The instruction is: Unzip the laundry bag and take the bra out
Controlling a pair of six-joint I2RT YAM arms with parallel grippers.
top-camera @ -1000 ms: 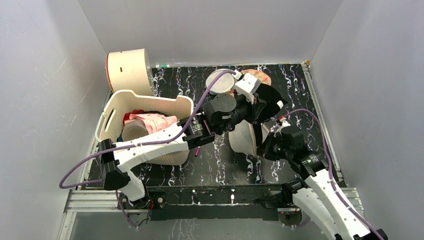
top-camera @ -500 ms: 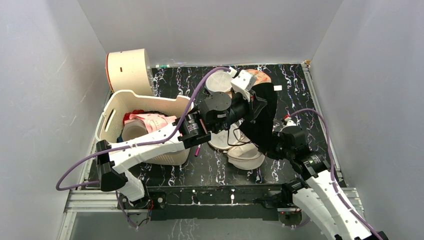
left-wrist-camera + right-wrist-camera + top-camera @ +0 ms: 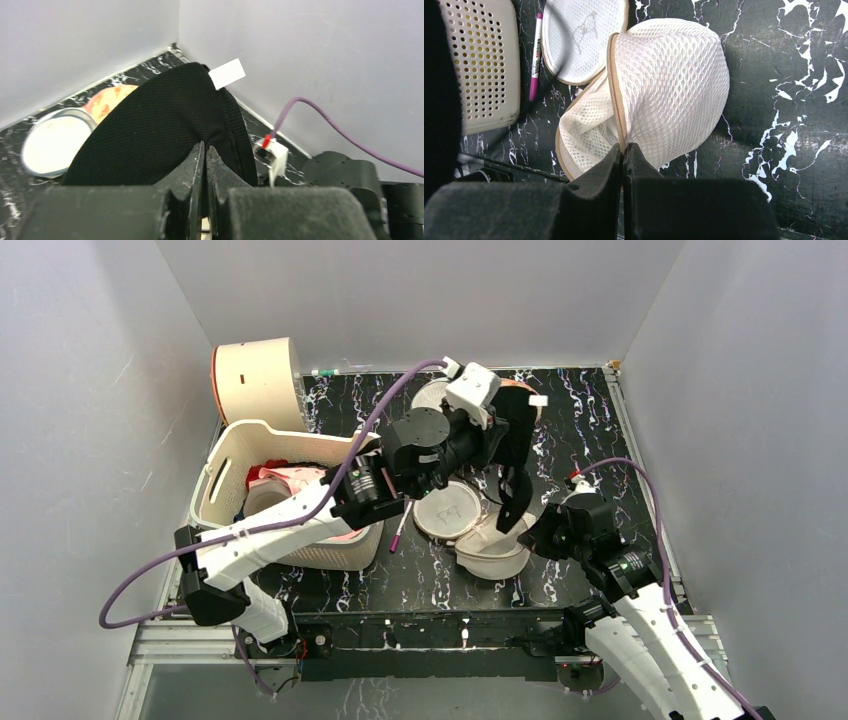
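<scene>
Left fingers [image 3: 194, 167] clamped on black bra [image 3: 160, 125] — held up off the tabletop [image 3: 430, 575], strap dangling. Right fingers [image 3: 610, 172] pinched shut on the rim of the laundry bag [image 3: 669, 85] — it lies unzipped mid-tabletop, below the bra.

On my overhead feed a white perforated basket [image 3: 300, 437] sits at the left of the black marbled table [image 3: 610, 430] with cloth heaped inside, and a cream drum [image 3: 258, 380] lies on its side just behind it. A magenta marker [image 3: 399, 532] lies just beside the basket's right wall. At the back I make out a grey round mesh pouch [image 3: 52, 142] and, beside it, an orange-patterned pouch [image 3: 106, 100] (mostly hidden).
</scene>
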